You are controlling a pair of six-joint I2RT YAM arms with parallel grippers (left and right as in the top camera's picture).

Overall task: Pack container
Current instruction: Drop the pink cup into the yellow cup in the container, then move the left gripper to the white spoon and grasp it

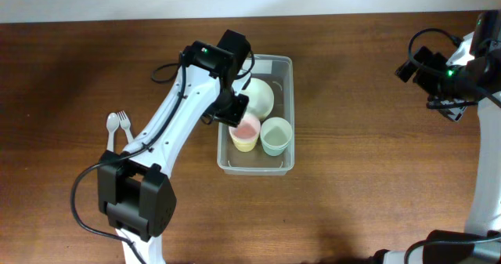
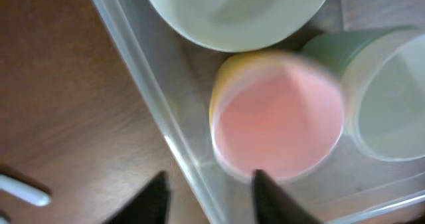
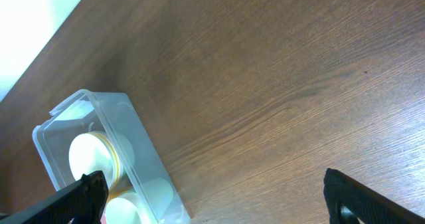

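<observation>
The container [image 1: 286, 76] sits on the worktop [image 1: 376, 178] near the middle, its long sides running away from us. Inside it we see a white bowl [image 1: 259, 96] at the far end. Nearer lie a pink cup [image 2: 279, 117] nested in a yellow cup [image 1: 243, 143] and, just beside them, a pale green cup [image 1: 275, 135]. The nested pair is near the left wall.

The left gripper [image 2: 211, 197] hangs over the container's left side. Its jaws are apart, with the clear wall between them, one finger outside over the wood and the other inside by the pink cup. They grip nothing.

The right gripper [image 3: 222, 204] is well apart from the container, over bare wood at the right edge, with its jaws spread wide.

White cutlery [image 1: 113, 124] lies on the worktop to the left, beside the left arm.
</observation>
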